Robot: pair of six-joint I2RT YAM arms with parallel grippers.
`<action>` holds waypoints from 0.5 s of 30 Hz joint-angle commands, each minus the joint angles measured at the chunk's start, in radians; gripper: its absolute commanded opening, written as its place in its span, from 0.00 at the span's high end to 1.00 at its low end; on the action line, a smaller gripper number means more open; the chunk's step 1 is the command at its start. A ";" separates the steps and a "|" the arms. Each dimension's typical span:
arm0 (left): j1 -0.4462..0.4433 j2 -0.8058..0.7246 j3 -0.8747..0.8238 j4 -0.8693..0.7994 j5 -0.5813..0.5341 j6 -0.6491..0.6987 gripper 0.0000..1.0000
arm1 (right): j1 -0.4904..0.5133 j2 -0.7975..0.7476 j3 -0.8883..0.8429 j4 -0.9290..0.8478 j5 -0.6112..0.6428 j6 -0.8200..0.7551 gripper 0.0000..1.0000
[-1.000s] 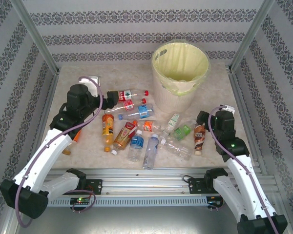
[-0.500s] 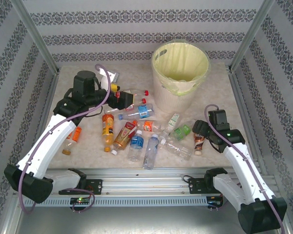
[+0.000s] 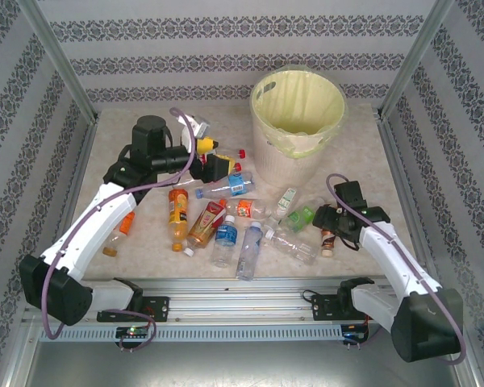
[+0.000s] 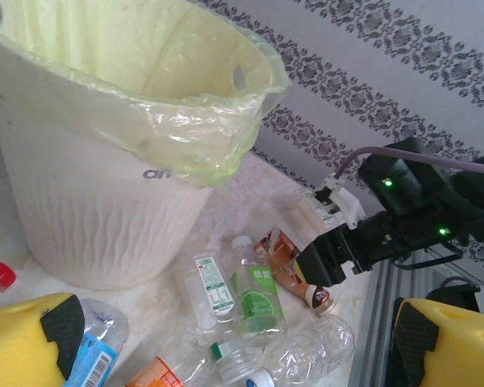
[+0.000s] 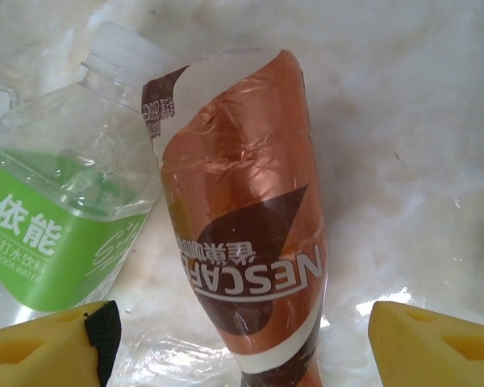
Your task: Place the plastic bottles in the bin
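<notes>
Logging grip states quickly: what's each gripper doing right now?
Left gripper: open, empty.
Right gripper: open, fingers either side of the brown Nescafe bottle, not yet gripping it.

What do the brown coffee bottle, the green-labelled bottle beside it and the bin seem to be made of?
Brown coffee bottle: body hidden, wrapped in glossy coppery film that creases and glints. Green-labelled bottle: thin clear plastic, see-through and dented. Bin: likely rigid off-white plastic with a rippled matte wall; its liner is thin translucent yellowish film, wrinkled over the rim.
</notes>
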 commanded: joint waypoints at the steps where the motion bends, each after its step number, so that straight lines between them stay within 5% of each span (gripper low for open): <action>1: -0.012 -0.053 -0.069 0.176 0.053 -0.035 0.00 | -0.022 0.040 -0.011 0.045 -0.028 -0.013 0.19; 6: -0.011 -0.125 -0.212 0.305 0.047 -0.033 0.00 | -0.036 0.130 0.028 0.043 -0.057 -0.046 0.22; 15: -0.067 -0.104 -0.208 0.159 0.146 0.102 0.00 | -0.039 0.213 0.023 0.087 -0.045 -0.049 0.23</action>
